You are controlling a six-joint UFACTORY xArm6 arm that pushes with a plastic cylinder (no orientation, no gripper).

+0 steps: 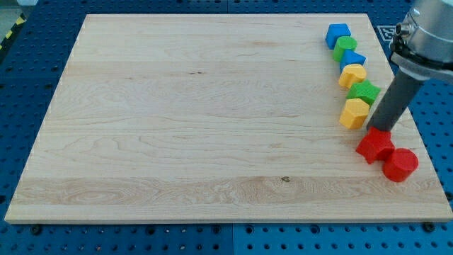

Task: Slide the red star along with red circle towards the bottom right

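The red star (374, 146) lies near the view's right edge of the wooden board (212, 113), low down. The red circle (400, 164) touches it on its lower right side. My tip (374, 129) rests at the star's upper edge, touching or nearly touching it. The dark rod rises from there up and to the right, toward the arm's grey end at the view's top right.
A column of blocks runs down the board's right side above the star: a blue cube (337, 35), a green block (346, 47), a blue block (352, 60), a yellow block (352, 75), a green block (365, 93) and a yellow block (354, 113). The board's right edge is close by.
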